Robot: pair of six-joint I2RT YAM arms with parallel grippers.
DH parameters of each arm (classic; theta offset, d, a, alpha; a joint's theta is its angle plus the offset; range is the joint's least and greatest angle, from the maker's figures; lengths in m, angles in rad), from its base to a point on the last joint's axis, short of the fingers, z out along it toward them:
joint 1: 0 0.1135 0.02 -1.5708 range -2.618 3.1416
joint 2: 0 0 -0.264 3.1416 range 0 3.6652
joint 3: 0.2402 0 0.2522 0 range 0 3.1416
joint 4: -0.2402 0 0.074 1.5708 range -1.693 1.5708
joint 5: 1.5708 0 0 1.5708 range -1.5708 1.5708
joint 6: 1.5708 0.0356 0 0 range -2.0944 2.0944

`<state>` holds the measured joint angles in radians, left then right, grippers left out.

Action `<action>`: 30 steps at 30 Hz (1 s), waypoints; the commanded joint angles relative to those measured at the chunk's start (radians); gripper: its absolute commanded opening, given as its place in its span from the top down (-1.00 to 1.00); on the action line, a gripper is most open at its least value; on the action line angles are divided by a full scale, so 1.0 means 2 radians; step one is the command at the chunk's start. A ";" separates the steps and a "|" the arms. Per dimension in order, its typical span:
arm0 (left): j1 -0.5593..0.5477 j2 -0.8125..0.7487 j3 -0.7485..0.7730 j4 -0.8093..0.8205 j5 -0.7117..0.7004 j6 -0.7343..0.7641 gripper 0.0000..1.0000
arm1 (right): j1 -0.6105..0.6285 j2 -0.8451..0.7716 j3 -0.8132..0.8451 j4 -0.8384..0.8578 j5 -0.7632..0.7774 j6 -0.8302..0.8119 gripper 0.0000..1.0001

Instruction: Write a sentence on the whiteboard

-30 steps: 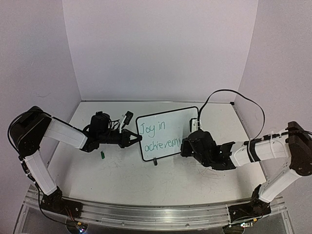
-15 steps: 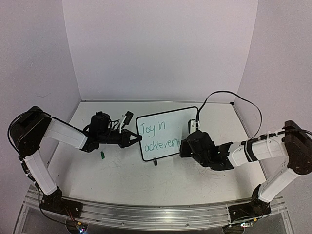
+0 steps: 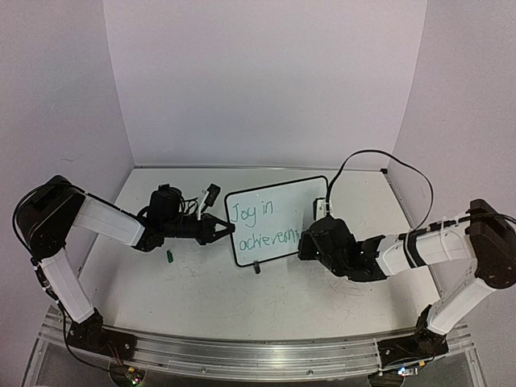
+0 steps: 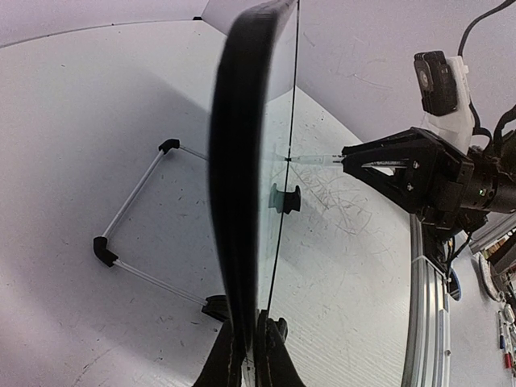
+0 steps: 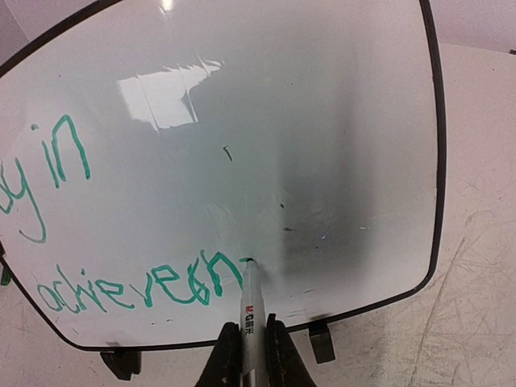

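The whiteboard point(image 3: 282, 211) stands tilted on the table, with its black border facing the arms. The sentence point(image 3: 260, 226) is in green, in two lines; in the right wrist view I read "y in" and "achievem" point(image 5: 137, 286). My left gripper point(image 3: 230, 229) is shut on the board's left edge, and that edge runs up from between its jaws point(image 4: 247, 318). My right gripper point(image 5: 251, 324) is shut on a white marker point(image 5: 250, 298). The marker's tip touches the board just right of the last green letter. The left wrist view shows the marker point(image 4: 310, 160) meeting the board's face.
A small green marker cap point(image 3: 170, 256) lies on the table below the left gripper. The board's wire stand point(image 4: 133, 197) spreads behind it, and black clip feet point(image 5: 321, 343) sit under its lower edge. Grey scuffs mark the table point(image 3: 201, 290). A black cable point(image 3: 379, 155) loops above the right arm.
The right gripper has shifted slightly with the marker at the end of the second line, which has gained a short stroke. The left arm and the board have stayed still.
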<state>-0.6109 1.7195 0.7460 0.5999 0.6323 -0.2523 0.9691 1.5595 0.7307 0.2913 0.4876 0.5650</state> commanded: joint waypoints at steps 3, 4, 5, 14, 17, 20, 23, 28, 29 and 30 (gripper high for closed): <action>-0.001 -0.008 0.014 -0.014 -0.014 0.023 1.00 | -0.006 -0.004 -0.005 -0.001 0.031 0.007 1.00; -0.001 -0.008 0.014 -0.013 -0.014 0.023 1.00 | -0.006 -0.005 -0.004 -0.002 0.033 0.007 1.00; -0.001 -0.007 0.014 -0.013 -0.013 0.023 1.00 | -0.006 -0.006 -0.003 -0.003 0.035 0.006 1.00; -0.001 -0.005 0.014 -0.013 -0.012 0.022 1.00 | -0.006 -0.015 0.009 -0.004 0.040 -0.013 1.00; -0.001 -0.006 0.015 -0.013 -0.012 0.023 1.00 | -0.006 -0.013 0.013 -0.002 0.036 -0.018 1.00; -0.001 -0.006 0.014 -0.013 -0.012 0.023 1.00 | -0.006 -0.013 0.016 0.000 0.031 -0.022 1.00; -0.002 -0.005 0.015 -0.014 -0.012 0.023 1.00 | -0.006 -0.012 0.017 0.003 0.027 -0.026 1.00; -0.001 -0.005 0.015 -0.014 -0.011 0.023 1.00 | -0.006 -0.016 0.020 0.005 0.024 -0.031 1.00; -0.001 -0.004 0.016 -0.014 -0.011 0.023 1.00 | -0.006 -0.016 0.021 0.005 0.023 -0.032 1.00; -0.001 -0.004 0.015 -0.014 -0.011 0.023 1.00 | -0.007 -0.015 0.022 0.006 0.023 -0.033 1.00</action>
<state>-0.6107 1.7195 0.7460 0.5999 0.6327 -0.2523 0.9642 1.5576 0.7298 0.2815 0.5326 0.5196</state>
